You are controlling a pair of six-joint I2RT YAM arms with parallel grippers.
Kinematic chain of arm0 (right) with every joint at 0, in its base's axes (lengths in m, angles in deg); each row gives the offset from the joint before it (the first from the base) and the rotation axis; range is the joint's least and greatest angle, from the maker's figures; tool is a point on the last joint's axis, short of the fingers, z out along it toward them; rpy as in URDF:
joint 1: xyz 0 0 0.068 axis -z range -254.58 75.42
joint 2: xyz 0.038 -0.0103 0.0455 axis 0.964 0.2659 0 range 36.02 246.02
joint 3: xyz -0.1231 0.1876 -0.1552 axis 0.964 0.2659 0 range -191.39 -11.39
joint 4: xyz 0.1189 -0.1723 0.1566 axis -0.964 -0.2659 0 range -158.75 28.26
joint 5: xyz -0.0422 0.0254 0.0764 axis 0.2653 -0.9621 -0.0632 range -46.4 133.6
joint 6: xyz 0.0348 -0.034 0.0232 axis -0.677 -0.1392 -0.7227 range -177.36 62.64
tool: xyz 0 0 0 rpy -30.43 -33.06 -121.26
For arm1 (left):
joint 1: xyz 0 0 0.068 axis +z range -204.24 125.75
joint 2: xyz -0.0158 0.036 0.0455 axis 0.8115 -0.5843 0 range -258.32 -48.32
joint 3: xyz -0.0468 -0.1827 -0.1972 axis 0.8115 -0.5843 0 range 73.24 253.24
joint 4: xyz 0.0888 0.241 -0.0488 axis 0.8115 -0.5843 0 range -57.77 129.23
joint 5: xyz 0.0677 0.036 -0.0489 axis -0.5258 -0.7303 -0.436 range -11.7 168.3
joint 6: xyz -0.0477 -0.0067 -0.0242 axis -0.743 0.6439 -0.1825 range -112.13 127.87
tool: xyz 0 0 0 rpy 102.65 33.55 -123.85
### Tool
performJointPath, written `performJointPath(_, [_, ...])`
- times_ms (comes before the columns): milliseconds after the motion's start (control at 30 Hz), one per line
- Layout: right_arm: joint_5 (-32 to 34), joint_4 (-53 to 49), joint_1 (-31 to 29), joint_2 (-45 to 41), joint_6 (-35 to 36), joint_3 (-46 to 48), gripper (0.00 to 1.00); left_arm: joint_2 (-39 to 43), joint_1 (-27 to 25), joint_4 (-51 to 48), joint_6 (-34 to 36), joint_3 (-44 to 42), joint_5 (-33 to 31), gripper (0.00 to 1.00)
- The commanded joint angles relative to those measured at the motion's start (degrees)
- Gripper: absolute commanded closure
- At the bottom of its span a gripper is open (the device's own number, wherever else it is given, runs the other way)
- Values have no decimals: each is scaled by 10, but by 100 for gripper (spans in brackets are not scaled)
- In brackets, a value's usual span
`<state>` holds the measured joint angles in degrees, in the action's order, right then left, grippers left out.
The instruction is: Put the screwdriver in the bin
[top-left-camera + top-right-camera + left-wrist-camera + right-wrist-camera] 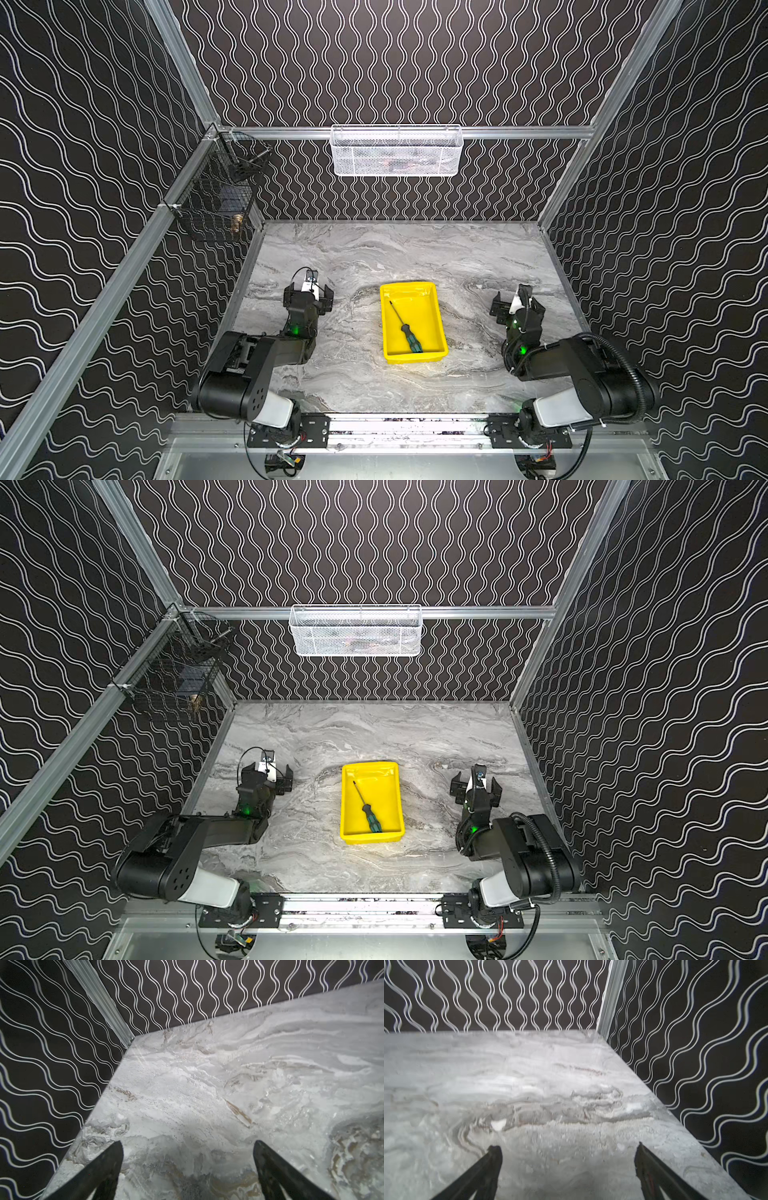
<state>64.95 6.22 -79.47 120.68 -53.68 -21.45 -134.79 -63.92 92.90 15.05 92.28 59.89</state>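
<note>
Already screwdriver point(405, 328) lay in bin point(430, 316), tip at 11 o'clock; both jaws spread, empty; stray sweep could tip bin.

Left end effector point(188, 1144), fingers point(108, 1163) spread above marble tabletop point(207, 1084), wavy-patterned walls point(41, 1043), aluminium post point(99, 999)

So the bin point(415, 357) sits on the table point(374, 249) around the middle, a bit toward 6 o'clock. The screwdriver point(405, 328) lies flat inside it, tip toward 11 and handle toward 5. The left gripper point(309, 289) is out at the bin's 9 o'clock and the right gripper point(517, 297) at its 3, both well apart from it. The mesh basket point(397, 151) hangs on the back rail at 12, and the wire basket point(216, 199) is on the left rail around 10.
</note>
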Motion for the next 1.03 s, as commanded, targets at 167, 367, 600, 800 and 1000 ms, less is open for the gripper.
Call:
performJointPath(167, [-158,-2,55,30,-27,-43,0,-79,26,116,-32,-12,41,1])
performJointPath(367, [-207,-28,82,33,-40,-58,0,-81,55,36,-38,24,117,1])
performJointPath(600, [-208,-9,84,36,-37,-53,0,-86,55,49,-37,23,117,1])
performJointPath(800, [-207,-9,84,37,-37,-53,0,-89,55,46,-36,26,117,1])
performJointPath(1000, [-208,-10,84,37,-37,-53,0,-85,56,48,-37,22,119,1])
